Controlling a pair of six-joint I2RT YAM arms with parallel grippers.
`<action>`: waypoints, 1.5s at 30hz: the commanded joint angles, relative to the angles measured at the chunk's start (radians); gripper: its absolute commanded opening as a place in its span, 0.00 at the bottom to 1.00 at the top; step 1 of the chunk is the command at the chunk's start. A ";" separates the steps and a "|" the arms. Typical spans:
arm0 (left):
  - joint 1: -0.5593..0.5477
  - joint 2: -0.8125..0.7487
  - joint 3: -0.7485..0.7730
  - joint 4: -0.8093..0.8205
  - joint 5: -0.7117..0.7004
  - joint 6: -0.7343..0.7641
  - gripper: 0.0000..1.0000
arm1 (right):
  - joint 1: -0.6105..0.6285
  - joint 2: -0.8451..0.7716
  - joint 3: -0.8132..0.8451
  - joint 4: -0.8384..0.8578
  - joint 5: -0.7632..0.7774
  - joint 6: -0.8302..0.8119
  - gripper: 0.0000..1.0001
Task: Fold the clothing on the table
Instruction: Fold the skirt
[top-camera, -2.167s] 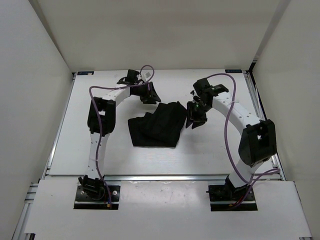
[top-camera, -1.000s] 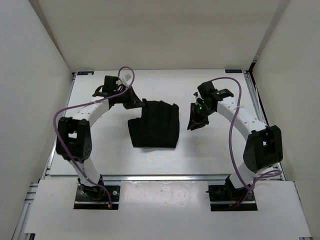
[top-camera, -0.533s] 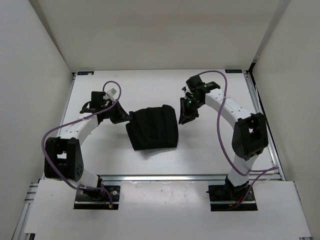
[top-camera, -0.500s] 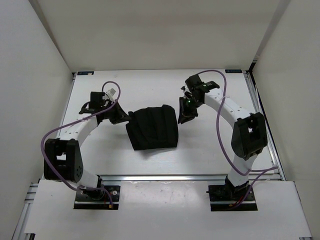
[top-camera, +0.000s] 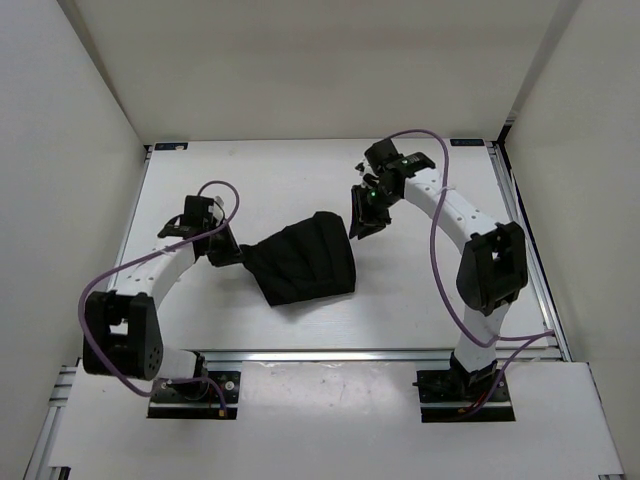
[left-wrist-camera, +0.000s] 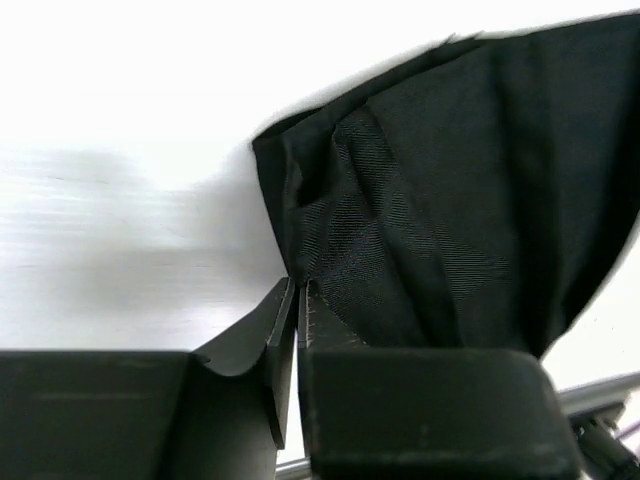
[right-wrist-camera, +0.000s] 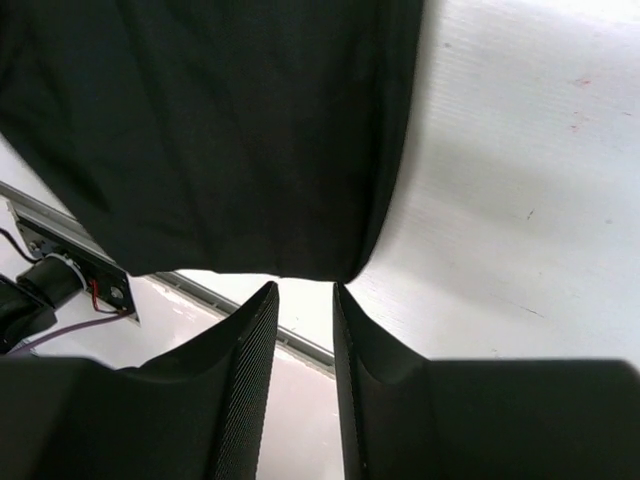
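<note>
Clothing (top-camera: 305, 262) is laid bunched at mid tabletop (top-camera: 270, 175); its left corner is met by the left tool (left-wrist-camera: 298, 290), barely parted, whether gripped cannot be told; the right tool (right-wrist-camera: 305, 292) is held narrowly open, empty, above its right edge.

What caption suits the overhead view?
Black clothing on the table, left gripper at its left edge, right gripper by its far right corner.

Two arms, left arm (top-camera: 163, 264) and right arm (top-camera: 447, 208): white tubular links, bulky black joint housings (top-camera: 122, 333).
Purple cable (top-camera: 415, 132) looped along each.
Black base plates (top-camera: 190, 387).
Green light (top-camera: 374, 193) at the right wrist.
Right gripper (right-wrist-camera: 304, 290): matte black fingers (right-wrist-camera: 250, 390), inner faces finely ribbed.
</note>
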 joint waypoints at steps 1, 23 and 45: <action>0.005 -0.105 0.091 -0.088 -0.114 0.038 0.17 | -0.022 -0.012 0.029 -0.002 -0.015 -0.007 0.34; -0.044 -0.024 -0.229 0.807 0.605 -0.602 0.00 | -0.065 0.004 0.006 0.058 -0.146 -0.012 0.33; -0.162 -0.096 -0.446 0.284 -0.002 -0.221 0.00 | -0.095 -0.142 -0.175 0.051 -0.067 0.002 0.32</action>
